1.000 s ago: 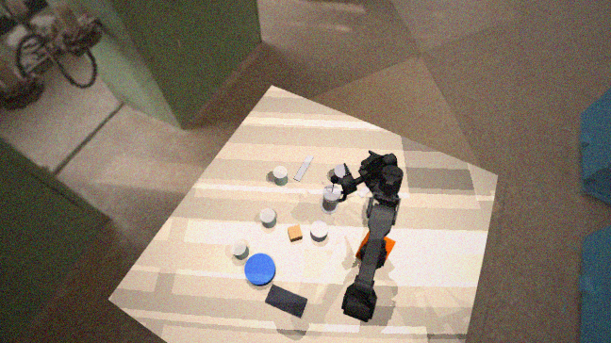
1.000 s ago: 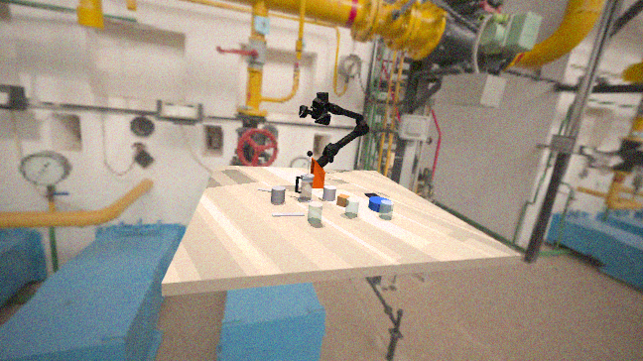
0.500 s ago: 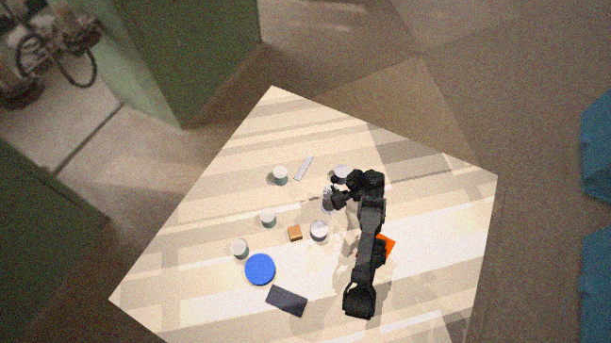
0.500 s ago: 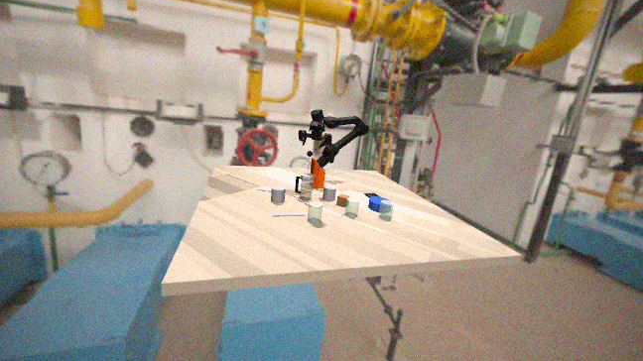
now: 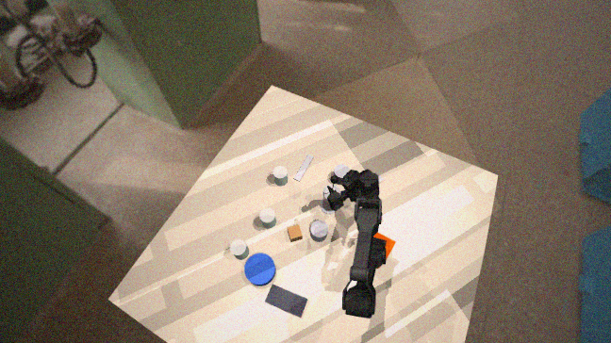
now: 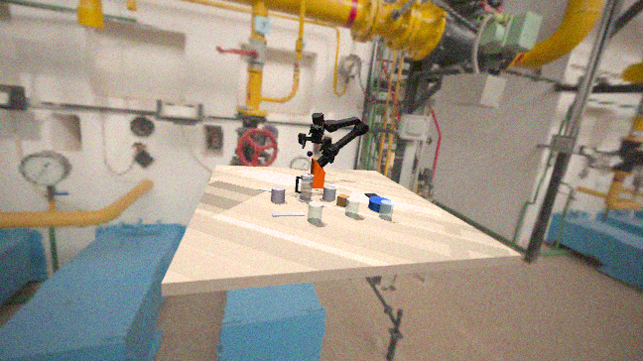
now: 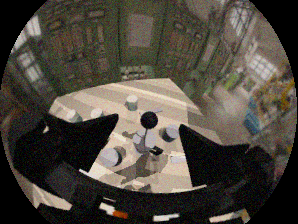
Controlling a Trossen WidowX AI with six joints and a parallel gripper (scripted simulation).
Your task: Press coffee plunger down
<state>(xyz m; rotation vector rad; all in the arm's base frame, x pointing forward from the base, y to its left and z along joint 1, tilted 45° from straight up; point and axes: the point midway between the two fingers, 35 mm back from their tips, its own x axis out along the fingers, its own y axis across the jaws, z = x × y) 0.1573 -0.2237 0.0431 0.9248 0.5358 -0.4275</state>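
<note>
- Closest to me, at the press's 6 o'clock, there's a pale green cup (image 6: 315, 212) (image 5: 280, 175) (image 7: 132, 102) with a flat strip (image 6: 288, 214) (image 5: 304, 168) round at 7. Both look out of the way.
- Next, a grey can (image 6: 278, 195) (image 5: 341, 171) (image 7: 171, 133) sits near 9 and a second grey can (image 6: 328, 193) (image 5: 319, 230) (image 7: 111, 157) near 3. A low, sideways wrist swing could clip one, I reckon.
- The coffee press (image 6: 306, 188) (image 5: 327, 210) (image 7: 145, 142) stands upright between them, black handle (image 6: 298, 184) toward 9. Come down off-centre and it'll probably skid or tip.
- Plunger's up, its black knob (image 6: 310, 154) (image 7: 149, 120) well above the lid. Pushing on one side could bend the push sideways or slip off.
- Gripper (image 6: 314, 146) (image 5: 331, 185) (image 7: 149, 121) is above that, jaws wide apart with nothing between. I'd worry about the knob passing through that gap, so shut them first, imo.
- Farther back, toward 1, is the orange base plate (image 6: 319, 177) (image 5: 388, 244); no threat.
</note>
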